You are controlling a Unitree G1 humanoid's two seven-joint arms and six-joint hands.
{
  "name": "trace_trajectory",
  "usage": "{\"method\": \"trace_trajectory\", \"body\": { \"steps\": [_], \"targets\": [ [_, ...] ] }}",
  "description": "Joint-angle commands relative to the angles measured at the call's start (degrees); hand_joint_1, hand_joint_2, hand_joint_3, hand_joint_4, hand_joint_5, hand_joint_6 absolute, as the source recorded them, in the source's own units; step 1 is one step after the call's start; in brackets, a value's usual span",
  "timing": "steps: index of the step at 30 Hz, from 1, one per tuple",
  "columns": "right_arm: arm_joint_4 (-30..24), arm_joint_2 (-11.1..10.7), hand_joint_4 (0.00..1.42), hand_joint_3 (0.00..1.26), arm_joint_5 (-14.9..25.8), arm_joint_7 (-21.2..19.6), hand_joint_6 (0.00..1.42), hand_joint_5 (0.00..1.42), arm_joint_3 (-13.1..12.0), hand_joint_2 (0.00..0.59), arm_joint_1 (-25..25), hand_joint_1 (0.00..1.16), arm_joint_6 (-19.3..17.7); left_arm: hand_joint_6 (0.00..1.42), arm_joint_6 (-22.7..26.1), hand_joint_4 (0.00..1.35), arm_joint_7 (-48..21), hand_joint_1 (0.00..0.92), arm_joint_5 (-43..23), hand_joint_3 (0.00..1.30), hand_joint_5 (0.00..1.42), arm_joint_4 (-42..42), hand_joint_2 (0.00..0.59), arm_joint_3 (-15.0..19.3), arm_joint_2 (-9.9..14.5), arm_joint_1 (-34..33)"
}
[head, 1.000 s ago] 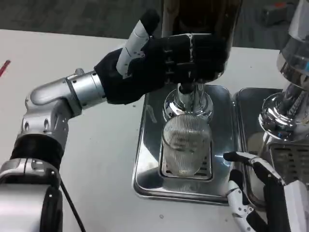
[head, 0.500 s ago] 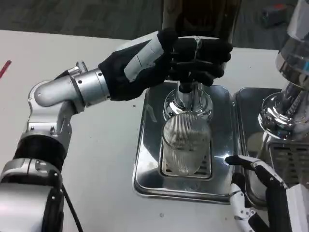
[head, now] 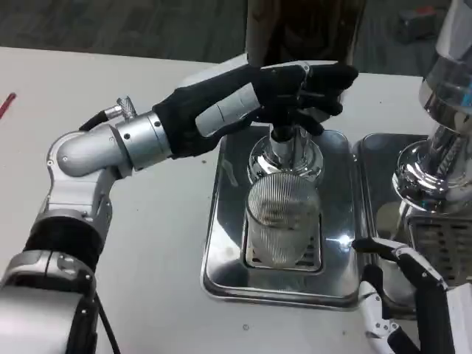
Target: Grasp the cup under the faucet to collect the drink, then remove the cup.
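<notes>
Where the frame's lower right corner cuts it off, the right hand (head: 402, 295) shows white and black fingers spread apart with nothing between them, hovering over the near right corner of the steel drip tray (head: 221, 258) and well to the right of the cup; at the lower left edge the left arm's silver forearm (head: 96, 151) rises from a black-banded elbow toward the centre; just above the frame's middle bottom, the ribbed clear cup (head: 284, 221) stands upright on the slotted grate (head: 313, 254) set in the tray, and neither hand touches it; directly above the cup's mouth sits the chrome faucet (head: 284, 151), its round base just clear of the rim; whether liquid is running cannot be told; above that, near the top centre, the left hand (head: 258, 99) lies stretched out sideways over the faucet's top, its dark fingers (head: 324, 85) held out nearly straight over the tap handle, though the handle itself is mostly hidden beneath them; behind the hand stands the dark body of the dispenser (head: 306, 29); at the right edge a second tray (head: 369, 162) holds another chrome machine (head: 439, 140); the white table (head: 147, 243) runs out to the left, with a small red object (head: 6, 103) at its far left edge.
</notes>
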Motion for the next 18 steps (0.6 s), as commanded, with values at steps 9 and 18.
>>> {"method": "trace_trajectory", "body": {
  "steps": [9,18],
  "targets": [
    [-0.98,-0.09,0.35,0.47,0.66,0.43,0.27,0.31,-0.28,0.540,0.64,0.41,0.82,0.00,-2.40,0.08,2.21,0.000,4.44,0.19,0.05,2.02,0.006,-4.71,0.73,3.28],
    [-1.00,-0.16,0.34,0.47,0.87,0.94,0.27,0.31,-0.23,0.540,0.17,0.41,1.00,0.00,-5.84,0.07,3.96,0.000,6.01,0.19,0.03,1.85,0.002,-6.79,1.49,4.05]
  ]
}}
